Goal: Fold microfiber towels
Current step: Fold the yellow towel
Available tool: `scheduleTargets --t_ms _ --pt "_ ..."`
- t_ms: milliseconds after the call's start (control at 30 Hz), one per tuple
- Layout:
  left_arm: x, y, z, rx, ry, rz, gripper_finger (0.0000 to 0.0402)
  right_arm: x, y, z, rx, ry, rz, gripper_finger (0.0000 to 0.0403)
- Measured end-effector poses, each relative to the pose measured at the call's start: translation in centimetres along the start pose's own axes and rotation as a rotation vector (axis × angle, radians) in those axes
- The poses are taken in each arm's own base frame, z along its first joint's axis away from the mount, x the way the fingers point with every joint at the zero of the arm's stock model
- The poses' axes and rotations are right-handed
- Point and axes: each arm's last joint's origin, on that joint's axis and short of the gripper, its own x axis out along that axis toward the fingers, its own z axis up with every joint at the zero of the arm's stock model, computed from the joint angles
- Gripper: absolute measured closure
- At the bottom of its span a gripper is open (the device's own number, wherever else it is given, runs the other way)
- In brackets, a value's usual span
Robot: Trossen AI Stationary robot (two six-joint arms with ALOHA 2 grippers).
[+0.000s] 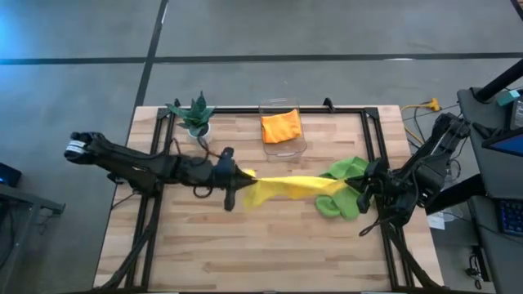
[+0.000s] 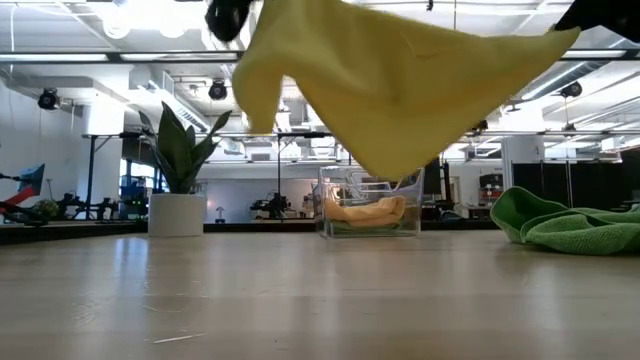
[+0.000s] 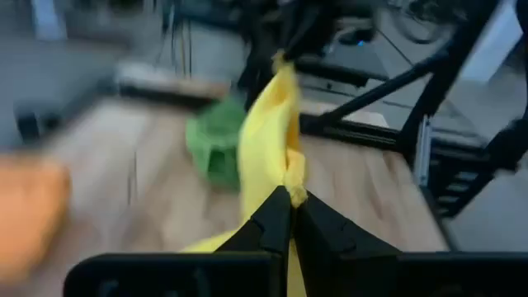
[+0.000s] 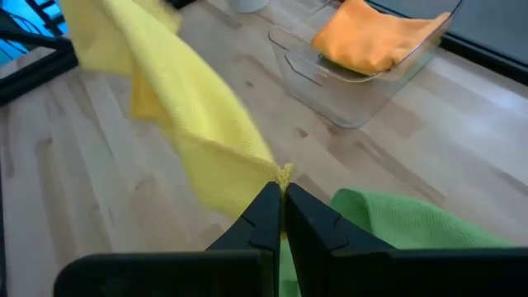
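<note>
Left hand and right hand each pinch a corner of the yellow towel, stretched above the tabletop; next, probably lay it flat.

The bare wooden table top along the near edge lies open, with free passage across its whole width. Mid-table, the stretched yellow microfiber towel hangs clear of the surface and bars passage at gripper height; space remains beneath it. The crumpled lime green towel occupies the right side. Along the far edge stand the clear plastic bin holding an orange towel, and the small green potted plant, well apart.
</note>
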Motion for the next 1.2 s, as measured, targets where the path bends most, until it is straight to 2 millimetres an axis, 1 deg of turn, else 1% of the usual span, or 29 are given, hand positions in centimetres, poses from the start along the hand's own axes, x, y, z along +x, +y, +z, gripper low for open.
scheduleTargets --t_ms 33,100,167,233,367,500,567,633,700,800,900,967,1033,1100,1200 --pt "0.1 -0.4 0.1 0.052 -0.012 0.007 0.0401 0.0 0.1 0.0 0.005 -0.001 0.004 0.0390" --pt "0.8 -0.9 -0.3 0.095 0.006 0.004 0.0401 0.0 0.2 0.0 0.014 -0.002 0.011 0.0390" --pt "1.8 -1.0 -1.1 0.082 0.056 -0.005 0.0401 0.0 0.2 0.0 0.020 -0.002 0.014 0.0390" --pt "3.1 -1.2 -2.4 0.050 0.126 -0.062 0.0401 0.0 0.2 0.0 0.023 -0.002 0.016 0.0390" --pt "5.5 -2.3 -6.0 -0.036 0.316 -0.215 0.0386 0.0 0.4 0.0 0.034 0.001 0.026 0.0390" --pt "7.7 -3.2 -10.2 -0.045 0.484 -0.246 0.0361 0.0 0.4 0.0 0.033 0.029 0.031 0.0390" --pt "8.7 -3.4 -11.7 -0.040 0.525 -0.247 0.0344 0.0 0.4 -0.1 0.035 0.040 0.034 0.0390" --pt "9.7 -3.6 -12.5 -0.053 0.515 -0.268 0.0323 0.0 0.4 -0.1 0.036 0.058 0.038 0.0390" --pt "10.4 -3.8 -12.8 -0.077 0.490 -0.305 0.0300 0.0 0.5 -0.2 0.035 0.075 0.042 0.0390" --pt "10.8 -3.7 -12.7 -0.089 0.457 -0.312 0.0267 0.0 0.5 -0.2 0.036 0.091 0.045 0.0390" --pt "10.9 -3.3 -12.5 -0.080 0.414 -0.224 0.0242 0.0 0.5 -0.3 0.035 0.104 0.049 0.0390" --pt "11.2 -2.9 -12.1 -0.073 0.379 -0.141 0.0231 0.0 0.5 -0.3 0.035 0.105 0.049 0.0390" --pt "11.6 -2.2 -11.6 -0.086 0.354 -0.101 0.0224 0.0 0.5 -0.3 0.030 0.105 0.051 0.0390" --pt "12.4 -1.7 -11.2 -0.147 0.331 -0.093 0.0221 0.0 0.5 -0.3 0.023 0.107 0.052 0.0390" --pt "13.8 -0.9 -11.2 -0.220 0.342 -0.122 0.0221 0.0 0.6 -0.3 0.024 0.107 0.055 0.0390"
